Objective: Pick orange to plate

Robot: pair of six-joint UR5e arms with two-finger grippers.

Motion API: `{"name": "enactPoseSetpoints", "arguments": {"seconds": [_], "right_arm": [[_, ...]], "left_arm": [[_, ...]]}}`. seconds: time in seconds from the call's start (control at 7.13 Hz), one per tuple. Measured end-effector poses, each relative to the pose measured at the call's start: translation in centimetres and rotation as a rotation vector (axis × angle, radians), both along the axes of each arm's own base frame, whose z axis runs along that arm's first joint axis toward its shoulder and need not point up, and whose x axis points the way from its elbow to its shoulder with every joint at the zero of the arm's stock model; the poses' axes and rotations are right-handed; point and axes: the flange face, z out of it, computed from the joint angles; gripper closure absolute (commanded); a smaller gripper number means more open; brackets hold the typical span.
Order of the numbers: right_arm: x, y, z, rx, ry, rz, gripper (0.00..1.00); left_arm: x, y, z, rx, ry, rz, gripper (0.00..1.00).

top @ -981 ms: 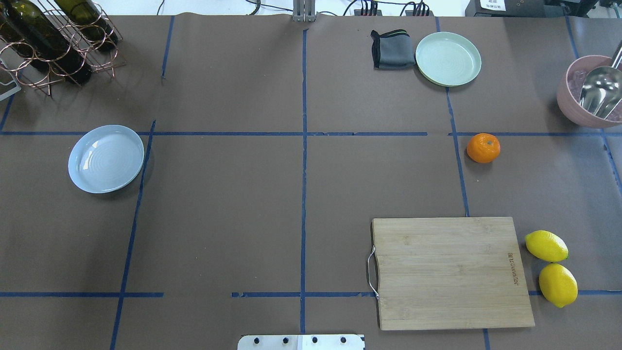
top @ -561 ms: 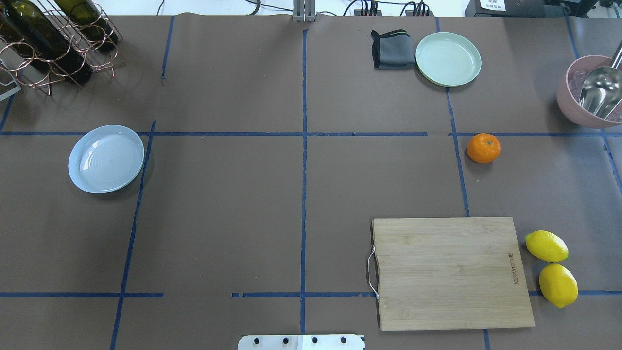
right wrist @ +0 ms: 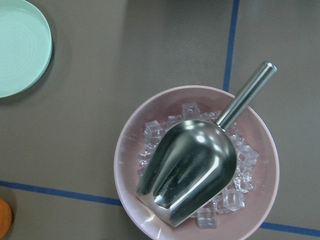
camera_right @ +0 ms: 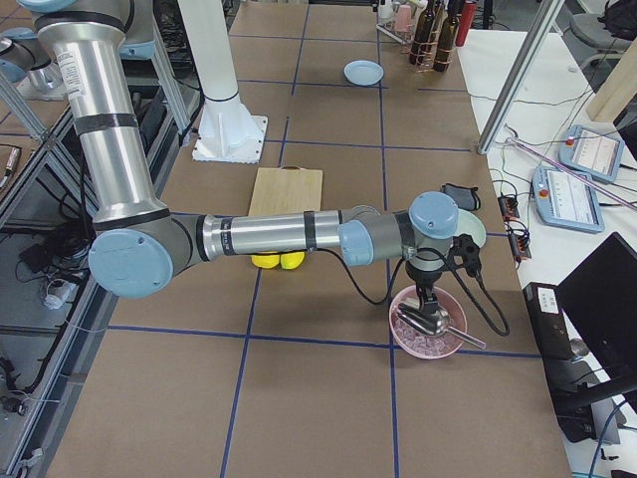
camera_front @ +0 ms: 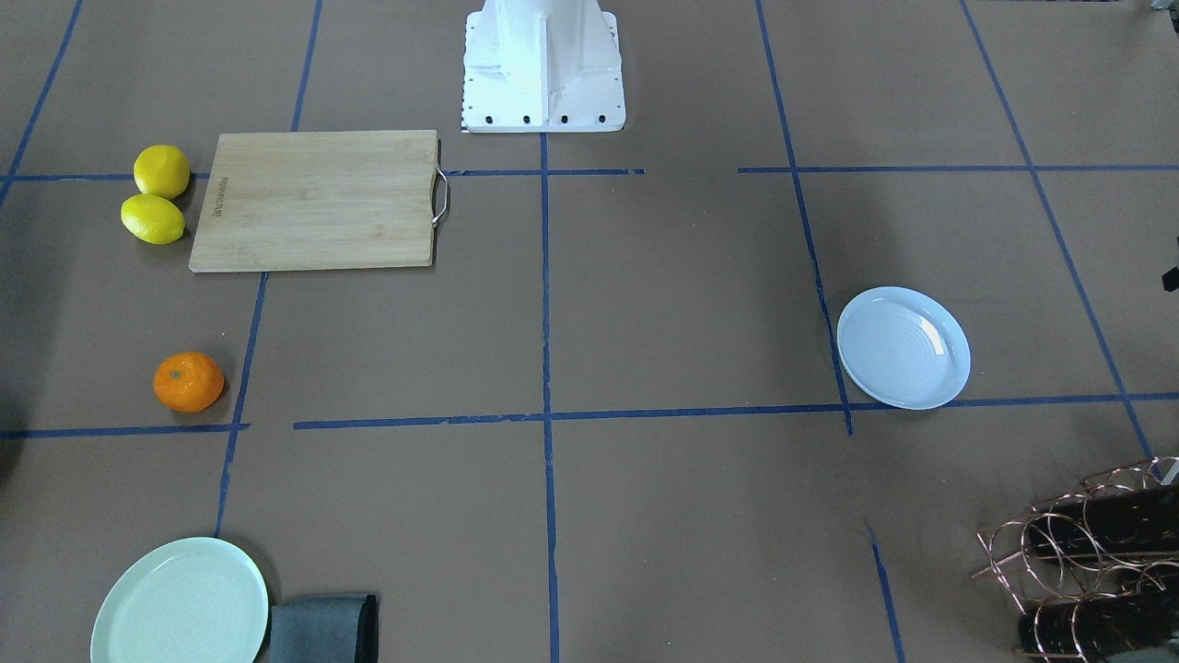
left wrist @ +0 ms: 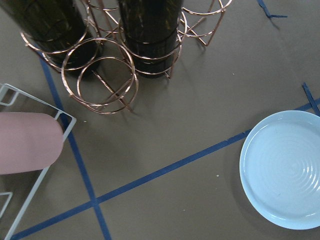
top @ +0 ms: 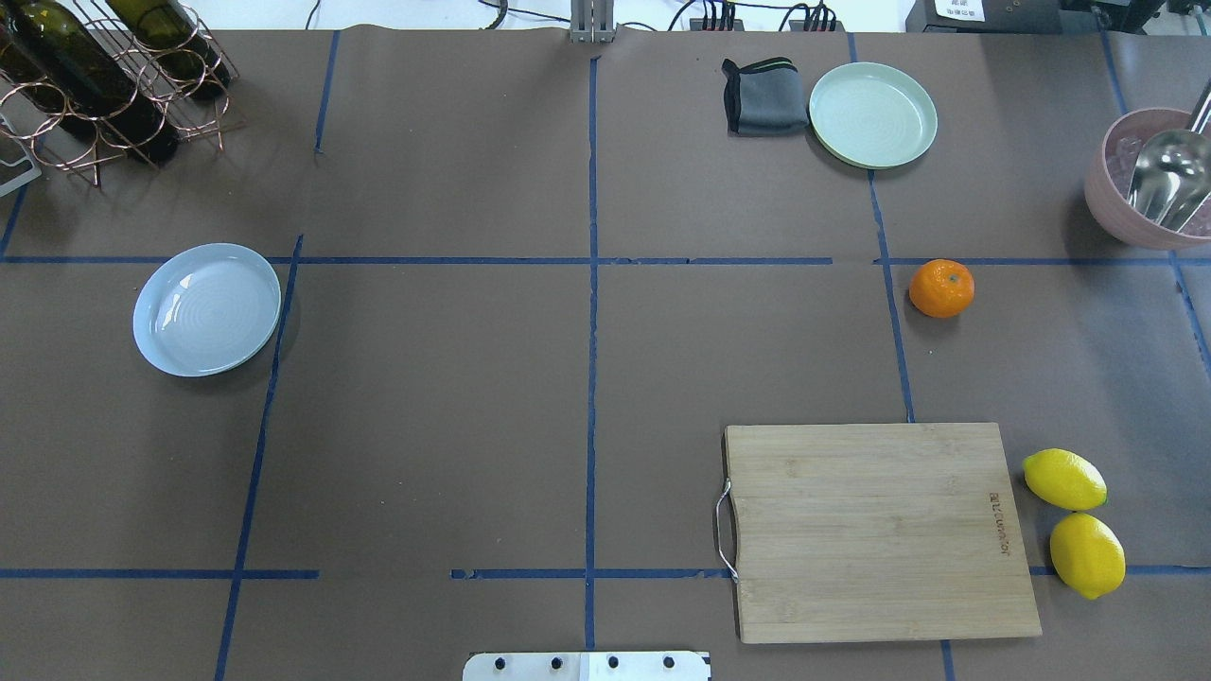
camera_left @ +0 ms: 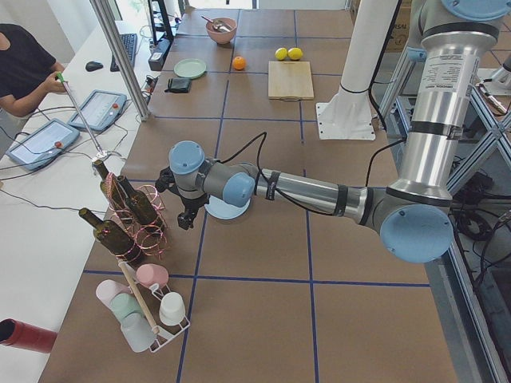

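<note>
Both pairs of jaws are parted wide, though the left gripper (camera_left: pixel 185 217) and the right gripper (camera_right: pixel 428 299) show only in the side views. The left one hangs between a copper wire rack (left wrist: pixel 100 80) of dark glass bottles (left wrist: pixel 150 30) and the plate (top: pixel 206 308), a smooth bluish-white round with faint rings and a raised rim. The right one hangs over a pink bowl (right wrist: pixel 122 145) holding clear ice cubes (right wrist: pixel 245 160) and a shiny metal scoop (right wrist: pixel 190 165). The orange (top: pixel 941 288), round and dimpled (green stem spot up), sits free on the brown paper table (top: pixel 426 426) on the robot's right, well apart from the plate. Around it are a mint-green plate (top: pixel 872 114) just beside a folded grey cloth (top: pixel 764 96), a bamboo cutting board (top: pixel 880 530), and two lemons (top: pixel 1064 479) next to the board.
</note>
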Motion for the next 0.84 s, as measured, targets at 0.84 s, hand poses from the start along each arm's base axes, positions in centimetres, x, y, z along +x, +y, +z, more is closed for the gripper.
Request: {"name": "enactPoseSetpoints", "arguments": {"seconds": [0.84], "right_arm": [[-5.2,-0.5,-2.7,-0.067,-0.058,0.076,0.00]], "left_arm": [[16.9,2.9,5.7,-0.154,-0.001,-0.240,0.09]]}}
